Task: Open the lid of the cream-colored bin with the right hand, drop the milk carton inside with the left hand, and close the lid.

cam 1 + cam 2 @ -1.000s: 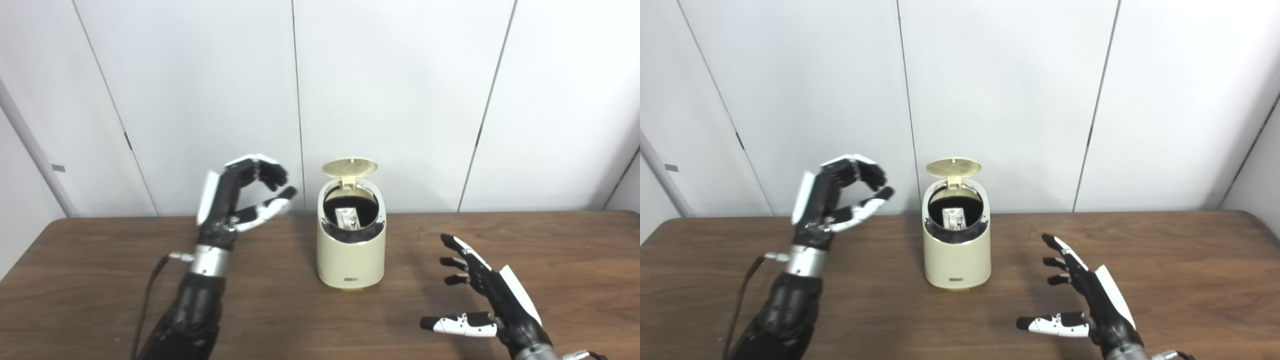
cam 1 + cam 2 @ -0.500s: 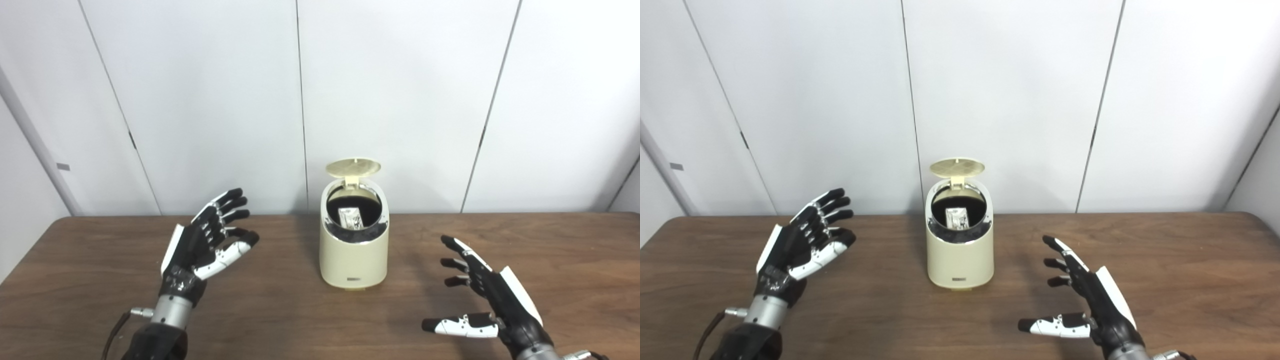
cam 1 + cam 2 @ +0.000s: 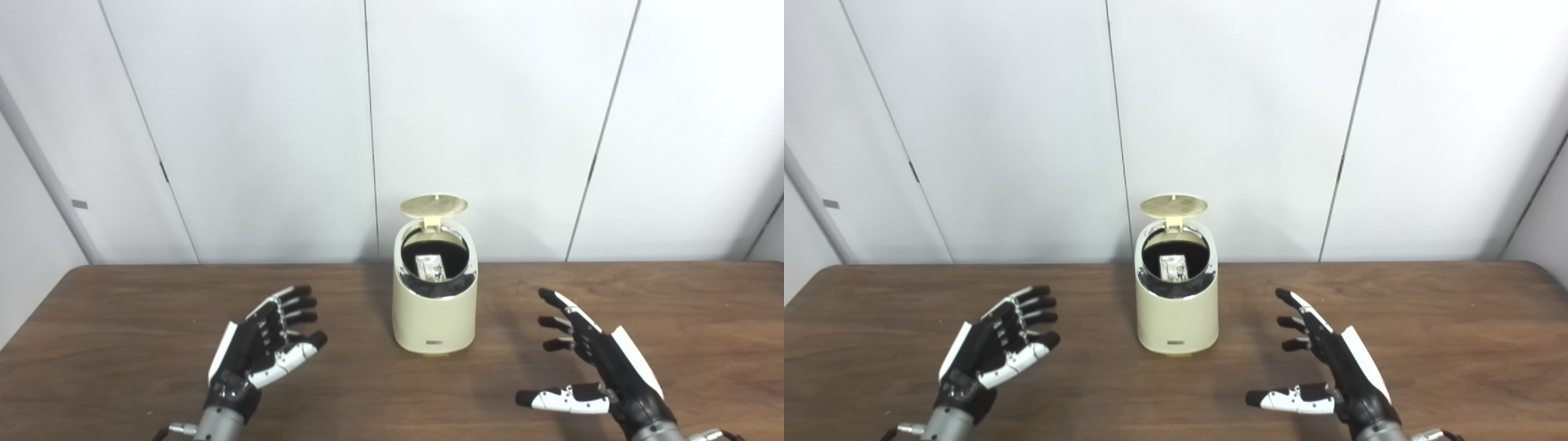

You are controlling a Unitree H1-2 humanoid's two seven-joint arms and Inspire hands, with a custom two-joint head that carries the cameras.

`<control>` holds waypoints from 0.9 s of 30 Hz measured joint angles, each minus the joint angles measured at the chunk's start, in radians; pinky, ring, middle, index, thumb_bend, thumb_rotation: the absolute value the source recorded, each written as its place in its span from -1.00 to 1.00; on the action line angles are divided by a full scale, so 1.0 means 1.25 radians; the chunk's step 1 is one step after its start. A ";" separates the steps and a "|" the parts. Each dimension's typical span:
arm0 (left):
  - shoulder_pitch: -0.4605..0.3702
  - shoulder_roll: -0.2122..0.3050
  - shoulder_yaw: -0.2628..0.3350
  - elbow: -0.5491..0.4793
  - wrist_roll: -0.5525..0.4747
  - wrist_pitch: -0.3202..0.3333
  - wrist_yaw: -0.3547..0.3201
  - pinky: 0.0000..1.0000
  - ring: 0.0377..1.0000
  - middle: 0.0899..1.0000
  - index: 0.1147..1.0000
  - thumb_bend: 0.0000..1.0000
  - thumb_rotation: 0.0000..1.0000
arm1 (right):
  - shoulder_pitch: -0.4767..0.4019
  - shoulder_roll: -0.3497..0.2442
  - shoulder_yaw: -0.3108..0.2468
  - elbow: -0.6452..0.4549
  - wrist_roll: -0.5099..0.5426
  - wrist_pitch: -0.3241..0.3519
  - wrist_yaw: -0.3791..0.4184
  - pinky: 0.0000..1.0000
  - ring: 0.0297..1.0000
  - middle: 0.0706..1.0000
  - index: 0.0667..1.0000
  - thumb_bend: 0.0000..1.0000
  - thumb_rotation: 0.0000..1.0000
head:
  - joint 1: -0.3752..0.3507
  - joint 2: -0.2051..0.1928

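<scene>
Down from its raised, curled pose of a second ago, the left hand (image 3: 263, 361) now sits low over the near left part of the desk (image 3: 110, 343), its fingers spread and holding nothing. Nothing else in the scene has moved.

The desk is dark brown wood with a visible grain, and it runs back to a wall of plain white panels (image 3: 245, 122) split by thin vertical seams.

The right hand (image 3: 597, 367) hovers over the near right part of the desk, fingers fanned wide, thumb stretched toward the middle, empty. Both hands stay well apart from the bin.

The cream-colored bin (image 3: 435, 312) stands upright at the desk's centre, toward the back. Its round lid (image 3: 433, 205) is tipped up on the rear hinge, leaving the dark, chrome-rimmed mouth open. The milk carton (image 3: 430, 267) lies inside, pale with dark print.
</scene>
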 measured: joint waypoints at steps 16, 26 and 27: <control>0.013 -0.011 -0.005 0.052 0.052 -0.037 -0.025 -0.11 0.12 0.24 0.26 0.39 -0.72 | -0.132 -0.003 -0.002 0.033 -0.002 0.002 0.000 0.42 0.63 0.75 0.74 0.38 -0.26 | -0.023 -0.017; 0.026 -0.017 -0.004 0.057 0.060 -0.060 -0.036 -0.10 0.12 0.23 0.28 0.39 -0.72 | -0.331 -0.020 0.059 0.108 -0.046 0.031 0.037 0.43 0.68 0.78 0.76 0.42 -0.20 | -0.026 -0.021; 0.026 -0.018 -0.004 0.057 0.060 -0.065 -0.036 -0.10 0.11 0.23 0.28 0.39 -0.72 | -0.354 -0.025 0.066 0.114 -0.057 0.041 0.043 0.43 0.68 0.78 0.77 0.42 -0.22 | -0.026 -0.022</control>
